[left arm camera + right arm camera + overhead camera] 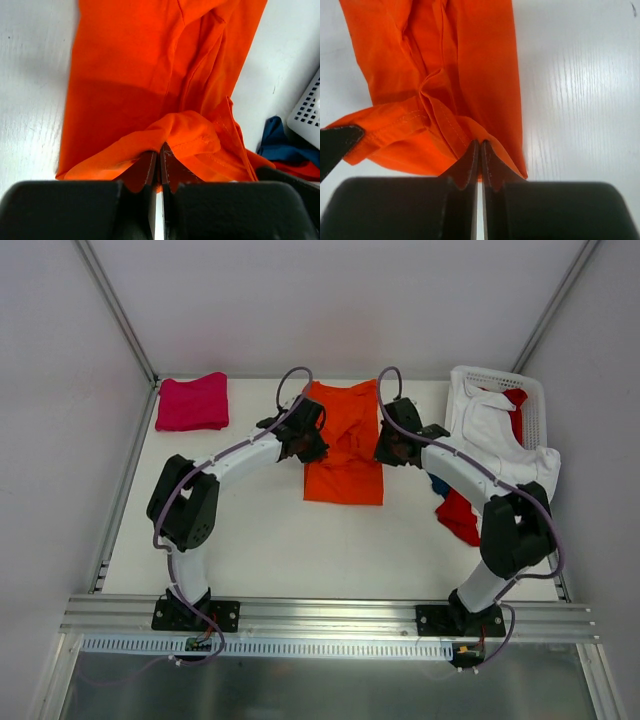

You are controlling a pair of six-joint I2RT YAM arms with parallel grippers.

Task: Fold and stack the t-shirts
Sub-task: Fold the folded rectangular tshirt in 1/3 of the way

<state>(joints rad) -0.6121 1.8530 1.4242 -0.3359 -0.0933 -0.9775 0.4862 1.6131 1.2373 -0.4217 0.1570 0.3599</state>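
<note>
While both of my arms reach toward the middle of the overhead view, my left gripper (160, 150) is pinched tight on a raised fold of the orange t-shirt (345, 455). The cloth bunches up over the closed fingertips at the bottom centre of the left wrist view. My right gripper (480, 147) is closed as well, its tips clamping a stitched hem of the same shirt at the lower middle of the right wrist view.

Seen from above, the orange t-shirt lies on the white table (270, 540) in the centre of the frame. It is folded into a long narrow shape running from top to bottom, and my two grippers meet its left and right edges about halfway along.

The magenta t-shirt (192, 402) lies folded at the upper left of the table, well apart from the orange one. At the right, a white t-shirt (490, 430) drapes over the rim of the white slotted basket (535, 405) and spills out. A red t-shirt (460, 515) lies below it on the table, and a bit of dark blue t-shirt (440, 485) shows beside my right arm.
</note>
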